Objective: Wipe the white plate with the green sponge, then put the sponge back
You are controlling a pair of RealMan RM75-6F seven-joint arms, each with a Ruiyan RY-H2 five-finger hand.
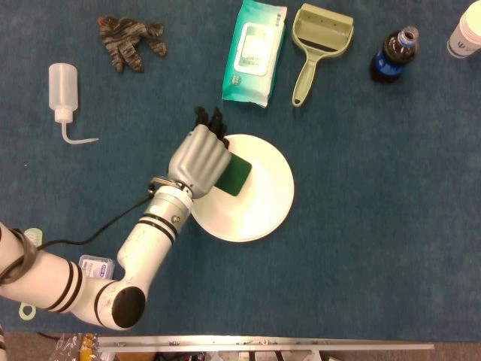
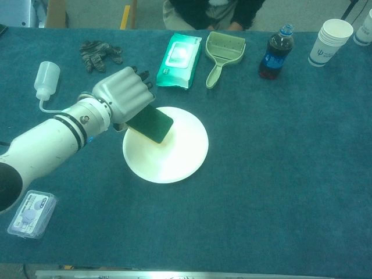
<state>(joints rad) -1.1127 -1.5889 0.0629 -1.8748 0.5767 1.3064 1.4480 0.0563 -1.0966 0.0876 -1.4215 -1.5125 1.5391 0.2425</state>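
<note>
**Wiping Pass: Sponge on Upper-Left of Plate**

The squeeze bottle (image 1: 65, 92) and knit glove (image 1: 129, 39) lie at the table's 10 and 11 o'clock, well apart from the work. The left hand (image 1: 200, 156) clamps its fingers over the green sponge (image 1: 234, 174), holding it green pad up, with the yellow foam side toward the white plate (image 1: 259, 203) at the plate's 10 o'clock sector. Contact cannot be confirmed. The wet-wipes pack (image 1: 254, 51), dustpan (image 1: 316, 45) and cola bottle (image 1: 392, 56) line the 12-to-2 o'clock edge. The right hand is out of view.
</note>
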